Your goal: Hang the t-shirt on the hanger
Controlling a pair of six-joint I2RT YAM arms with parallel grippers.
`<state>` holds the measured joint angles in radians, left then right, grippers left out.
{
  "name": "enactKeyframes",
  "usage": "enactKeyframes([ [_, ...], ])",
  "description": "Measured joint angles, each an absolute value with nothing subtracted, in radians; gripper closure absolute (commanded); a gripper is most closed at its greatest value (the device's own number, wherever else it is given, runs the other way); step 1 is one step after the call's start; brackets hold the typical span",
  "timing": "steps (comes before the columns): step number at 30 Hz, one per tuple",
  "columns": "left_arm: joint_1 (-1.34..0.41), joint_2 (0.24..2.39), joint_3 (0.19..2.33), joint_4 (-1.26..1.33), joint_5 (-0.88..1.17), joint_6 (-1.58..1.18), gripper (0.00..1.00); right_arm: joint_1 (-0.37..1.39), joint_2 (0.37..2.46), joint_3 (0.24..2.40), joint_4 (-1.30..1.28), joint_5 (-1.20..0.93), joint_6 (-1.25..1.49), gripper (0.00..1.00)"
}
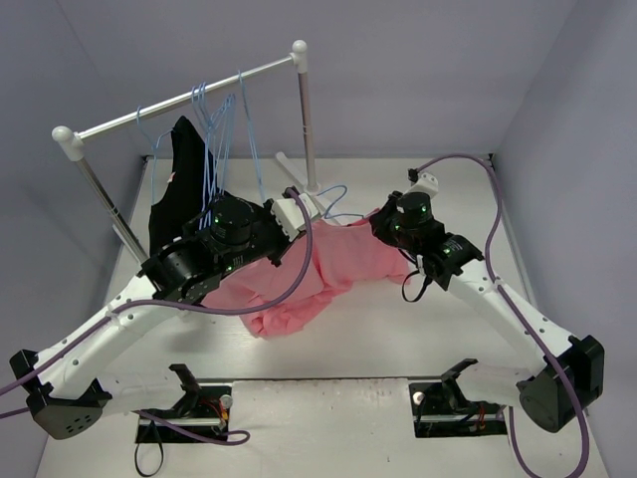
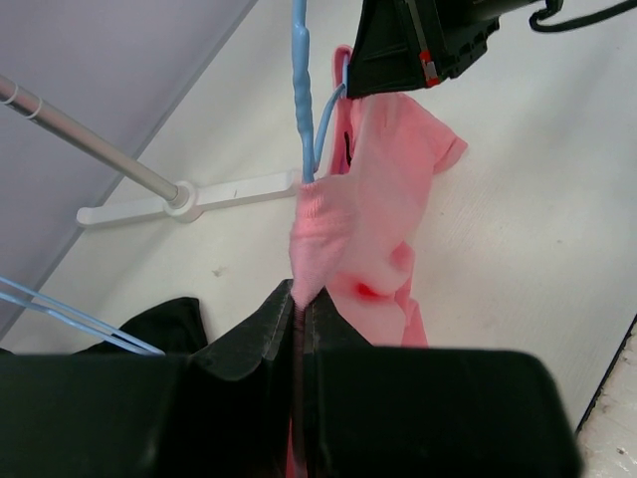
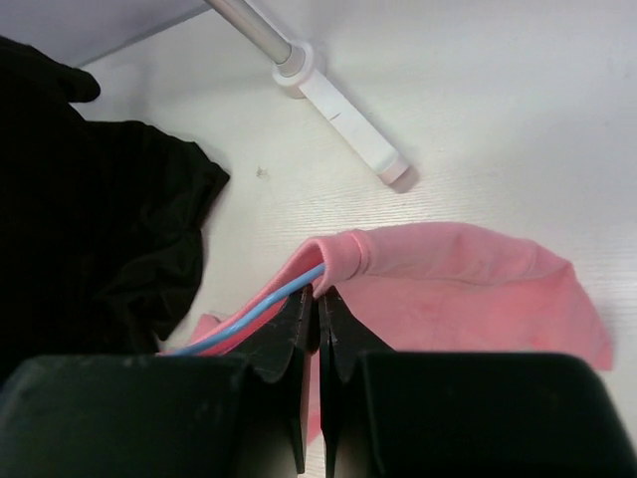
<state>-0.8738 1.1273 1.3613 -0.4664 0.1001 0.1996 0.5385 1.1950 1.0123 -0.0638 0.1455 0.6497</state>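
The left gripper [image 2: 299, 301] is pressed together on a fold of the t-shirt [image 2: 373, 189]. The right gripper [image 3: 318, 297] pinches its collar, beside the hanger [image 3: 261, 313] wire entering the cloth. Beyond both, one rack [image 1: 179, 100] holds one black garment [image 1: 179, 189] and several blue hangers [image 1: 224, 129], too tangled to count.

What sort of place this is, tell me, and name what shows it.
Probably a robot lab test cell, not a home: a plain white table boxed in by blank grey walls, a small clothes rack with blue wire hangers, and two robot arms working a pink t-shirt.
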Motion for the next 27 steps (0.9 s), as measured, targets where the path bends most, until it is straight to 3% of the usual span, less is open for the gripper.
enactKeyframes([
  [10,-0.854,1.13,1.387,-0.514,0.167,0.208,1.0,0.539,1.194,1.197,-0.156,0.108,0.397,1.0],
  [27,-0.818,1.157,1.448,-0.525,0.229,0.209,1.0,0.648,1.194,1.288,-0.244,-0.035,0.214,1.0],
])
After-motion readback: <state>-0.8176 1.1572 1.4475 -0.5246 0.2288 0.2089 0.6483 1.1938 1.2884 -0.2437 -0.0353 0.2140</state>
